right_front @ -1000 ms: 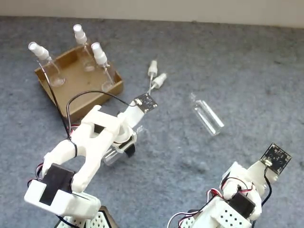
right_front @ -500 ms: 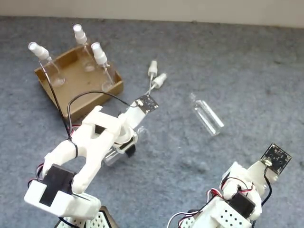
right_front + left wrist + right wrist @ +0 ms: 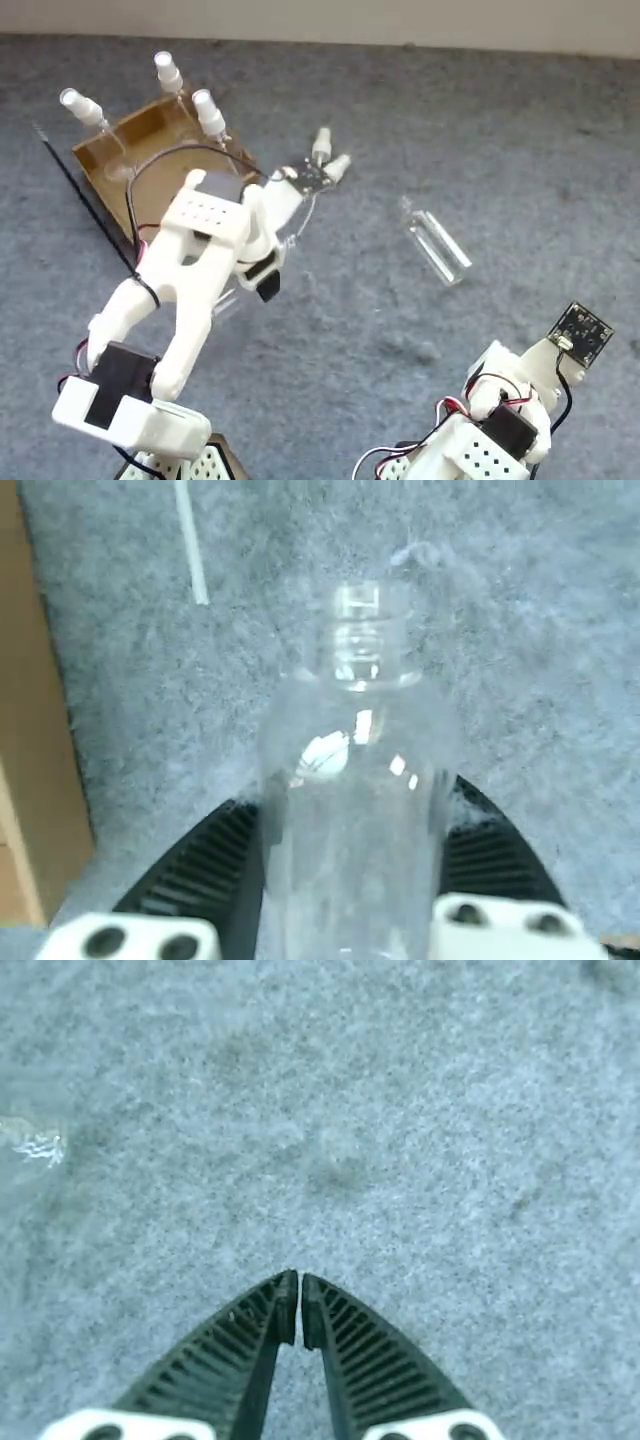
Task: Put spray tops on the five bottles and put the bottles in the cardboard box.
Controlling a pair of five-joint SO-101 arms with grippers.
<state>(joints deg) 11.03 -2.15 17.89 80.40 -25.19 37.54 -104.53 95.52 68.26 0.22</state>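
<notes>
On the side of my left claw away from my right one sits the cardboard box (image 3: 140,135), its wall running close beside that claw. Three capped bottles (image 3: 208,112) stand in it, sprayers up. My left claw (image 3: 355,798) is part open, its two black jaws pressed against either side of a clear bottle (image 3: 355,740). That bottle points away from me, and its threaded neck is bare. Just ahead of this claw two loose spray tops (image 3: 322,145) lie close together on the grey carpet (image 3: 500,120). A thin white dip tube (image 3: 190,540) lies ahead of the held bottle, off toward the box side. Between my two claws, well apart from both, a second bottle (image 3: 437,247) lies on its side with a bare neck. My right claw (image 3: 299,1290) is closed tip to tip with nothing in it, low over the carpet near my base.
</notes>
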